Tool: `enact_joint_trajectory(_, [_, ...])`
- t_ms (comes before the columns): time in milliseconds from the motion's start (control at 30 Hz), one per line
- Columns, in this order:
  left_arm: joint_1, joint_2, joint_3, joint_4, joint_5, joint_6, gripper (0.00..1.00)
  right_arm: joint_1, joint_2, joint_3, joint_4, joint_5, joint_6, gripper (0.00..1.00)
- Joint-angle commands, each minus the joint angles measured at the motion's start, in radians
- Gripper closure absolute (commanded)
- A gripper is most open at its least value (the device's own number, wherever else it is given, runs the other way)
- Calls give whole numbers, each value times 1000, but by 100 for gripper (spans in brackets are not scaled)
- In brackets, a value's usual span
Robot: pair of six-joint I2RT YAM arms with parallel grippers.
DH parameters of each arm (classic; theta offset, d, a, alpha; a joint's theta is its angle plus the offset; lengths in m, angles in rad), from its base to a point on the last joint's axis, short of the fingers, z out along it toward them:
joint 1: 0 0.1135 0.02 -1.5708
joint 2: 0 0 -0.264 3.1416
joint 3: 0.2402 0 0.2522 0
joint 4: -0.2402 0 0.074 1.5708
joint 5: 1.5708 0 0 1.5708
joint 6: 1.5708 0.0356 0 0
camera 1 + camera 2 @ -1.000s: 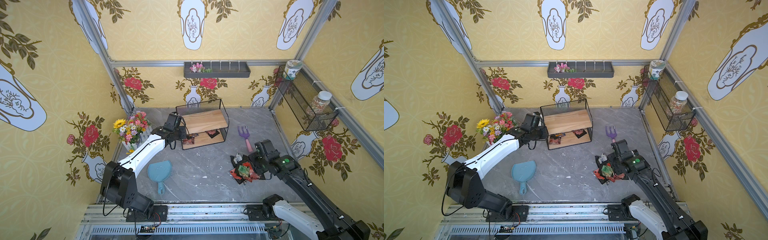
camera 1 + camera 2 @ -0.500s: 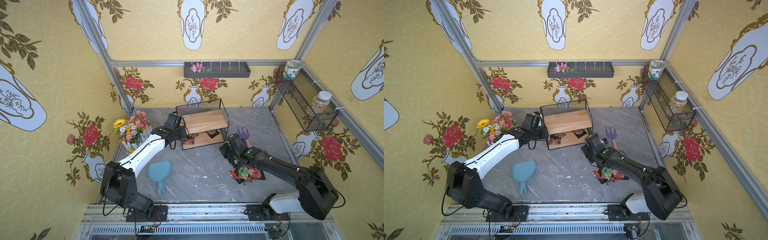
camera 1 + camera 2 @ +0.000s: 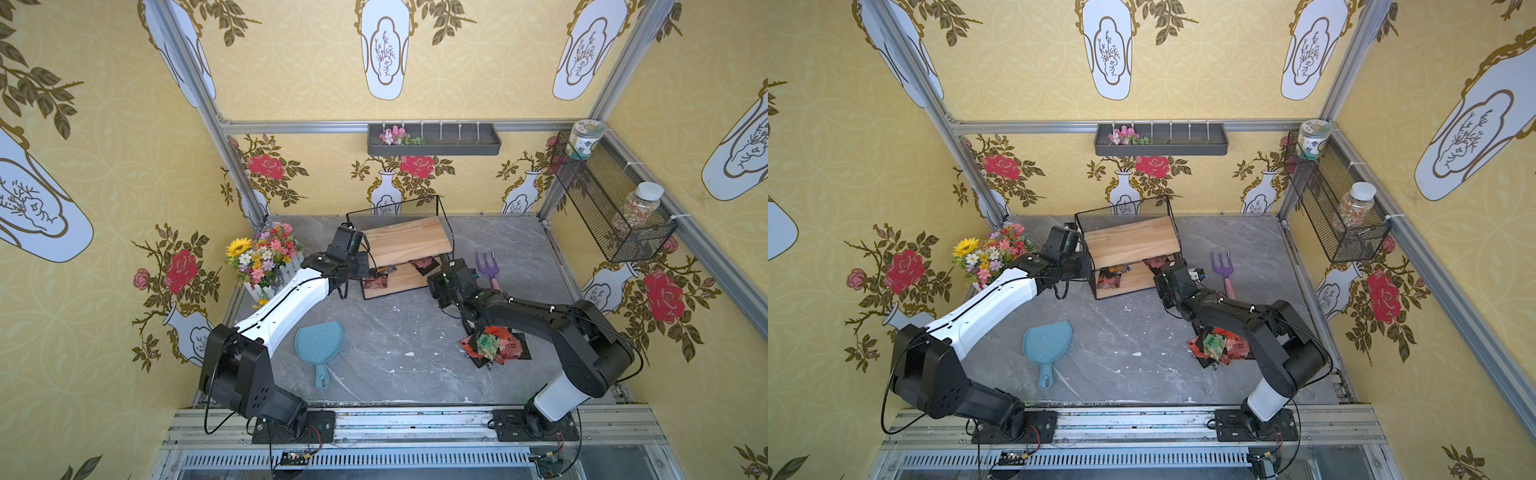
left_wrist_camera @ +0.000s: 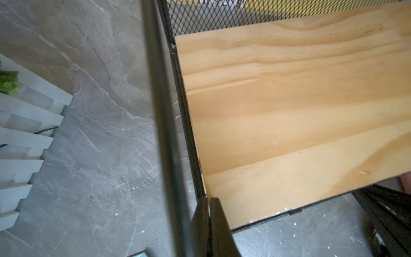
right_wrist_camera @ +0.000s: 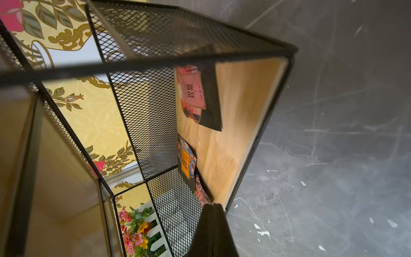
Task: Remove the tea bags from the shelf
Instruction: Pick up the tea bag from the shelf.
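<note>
Both arms are parked at the shelf (image 3: 407, 241) right now, one on each side. The left gripper (image 4: 209, 203) is clenched, tips pressed together right by the side wire at the front corner of the bare upper board. I honestly can't tell if it's touching the wire. The right gripper (image 5: 213, 207) is clenched too, with nothing between the tips, sitting just off the front edge of the lower board. A few tea bags (image 5: 191, 93) lie on that lower board: a red one on top of a black one toward the back mesh, an orange-labelled one further along, and a reddish one closest to the right gripper's tips. In both top views there's also a messy pile of red, green and black sachets (image 3: 494, 345) out on the grey marble tabletop (image 3: 395, 332), partly under the right arm and well apart from the shelf. A purple garden fork (image 3: 486, 266) lies just beside the right wrist.
</note>
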Motion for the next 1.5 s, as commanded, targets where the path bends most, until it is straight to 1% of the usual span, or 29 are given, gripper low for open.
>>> enact_joint_trajectory(0, [2,9,2,-8,46,-62,96,3,15,-14,84,50,50,98])
enact_joint_trajectory(67, [1,9,5,-7,52,-67,97,3,28,-44,143,77,84,95])
enact_joint_trajectory(133, [-32,10,10,-9,50,-67,97,2,47,-65,209,97,112,93])
enact_joint_trajectory(200, [-37,14,14,-8,53,-64,97,-4,72,-81,282,108,123,92])
enact_joint_trajectory(367, [-55,30,44,-29,36,-55,98,-10,163,-77,432,122,157,90])
enact_joint_trajectory(433, [-65,34,51,-32,25,-55,100,-10,204,-58,474,128,165,90])
enact_joint_trajectory(667, [-88,42,46,-40,-14,-45,100,-6,290,-4,515,164,203,89])
enact_joint_trajectory(767, [-90,40,32,-39,-19,-45,100,-6,315,22,490,176,216,89])
enact_joint_trajectory(967, [-92,40,19,-41,-16,-45,100,-20,372,43,524,210,250,88])
enact_joint_trajectory(1200, [-100,45,20,-41,-15,-37,100,-14,423,92,510,228,271,88])
enact_joint_trajectory(1367, [-99,42,19,-42,-16,-34,100,-9,434,127,465,240,297,88])
enact_joint_trajectory(1467, [-101,43,16,-42,-13,-37,100,-3,446,145,410,252,337,89])
